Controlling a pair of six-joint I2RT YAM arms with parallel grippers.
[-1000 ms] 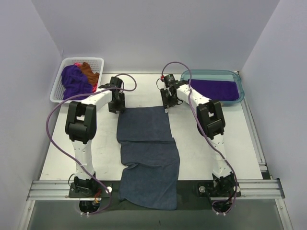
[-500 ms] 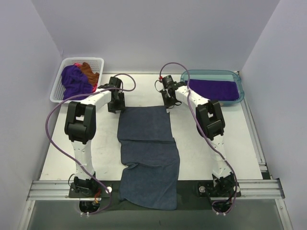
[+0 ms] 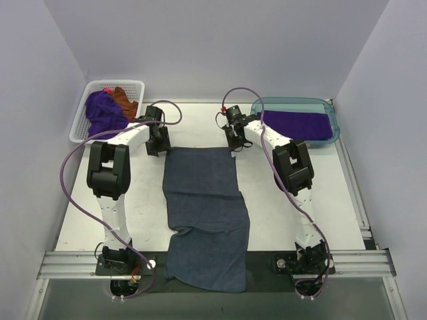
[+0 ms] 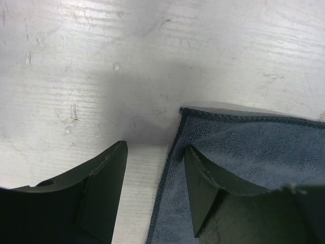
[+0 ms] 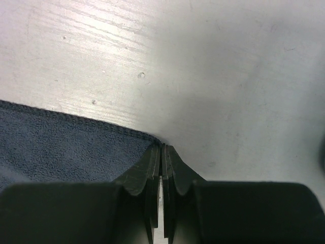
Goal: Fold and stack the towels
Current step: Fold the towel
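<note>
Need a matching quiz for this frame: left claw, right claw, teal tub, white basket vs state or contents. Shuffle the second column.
Things
1. left claw
2. right claw
3. teal tub
4. white basket

States or contents
A. holds a flat purple towel
B. shut on the far right corner of the blue-grey towel
C. holds heaped towels: purple, rust, pink
D. open, straddling the far left corner of the blue-grey towel

Pairs: 1-D, 2-B, 3-A, 4-C

Five towels, one basket, one tub
</note>
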